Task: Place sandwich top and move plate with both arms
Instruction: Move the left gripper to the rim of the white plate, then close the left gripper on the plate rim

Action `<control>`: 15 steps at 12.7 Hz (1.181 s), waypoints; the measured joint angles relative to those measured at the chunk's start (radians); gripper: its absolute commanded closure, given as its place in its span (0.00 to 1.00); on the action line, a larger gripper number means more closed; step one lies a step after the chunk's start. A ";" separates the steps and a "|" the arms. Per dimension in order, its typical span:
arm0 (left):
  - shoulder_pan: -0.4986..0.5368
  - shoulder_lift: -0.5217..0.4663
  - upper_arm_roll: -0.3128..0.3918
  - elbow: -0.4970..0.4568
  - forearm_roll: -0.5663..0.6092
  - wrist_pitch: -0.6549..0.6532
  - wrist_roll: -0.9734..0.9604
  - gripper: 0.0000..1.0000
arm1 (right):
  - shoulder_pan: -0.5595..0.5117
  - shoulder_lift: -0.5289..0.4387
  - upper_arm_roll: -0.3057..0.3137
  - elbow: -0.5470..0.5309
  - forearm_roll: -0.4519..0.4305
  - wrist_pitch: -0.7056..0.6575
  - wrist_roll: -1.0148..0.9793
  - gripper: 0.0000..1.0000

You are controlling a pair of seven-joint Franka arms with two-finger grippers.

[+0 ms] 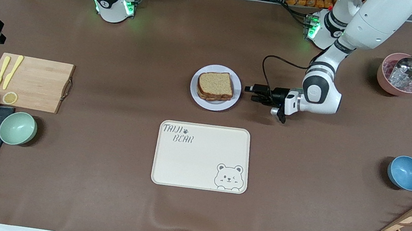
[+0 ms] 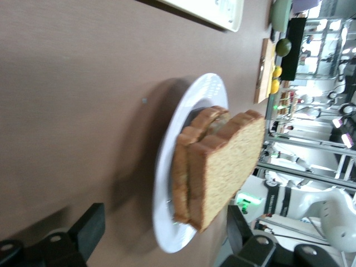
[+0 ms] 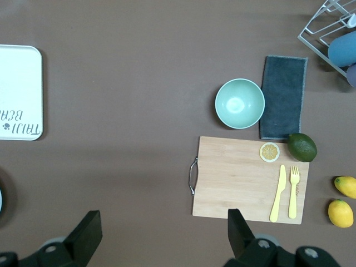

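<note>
Sliding our spread left gripper (image 1: 249, 92) low toward the plate (image 1: 213, 105) rim, we keep level — the top (image 1: 215, 83) sits loose — right gripper (image 3: 161, 233) waiting, spread.

The sandwich top (image 1: 215, 84) lies on the plate (image 1: 213, 105), left gripper (image 1: 250, 91) beside.

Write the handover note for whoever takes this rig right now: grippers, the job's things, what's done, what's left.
Left gripper: open, low over the table beside the plate, toward the left arm's end, holding nothing.
Right gripper: open, empty, high over the cutting board; that arm waits.
Sandwich top: lying on the sandwich on the plate, a little askew in the left wrist view.
Tray: nearer the front camera than the plate, nothing on it.
Done: top slice placed.
Left: move the plate with both arms; neither gripper touches it yet.
</note>
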 measured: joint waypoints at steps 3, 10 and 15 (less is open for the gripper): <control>-0.003 0.002 -0.021 0.002 -0.050 0.000 0.023 0.13 | 0.000 0.007 0.000 0.000 0.000 0.000 0.000 0.00; -0.003 0.049 -0.039 0.003 -0.114 -0.001 0.116 0.37 | 0.005 0.012 0.001 0.000 0.000 0.001 0.000 0.00; -0.002 0.051 -0.041 0.003 -0.118 -0.001 0.122 0.46 | 0.012 0.028 0.002 0.000 0.000 0.029 0.000 0.00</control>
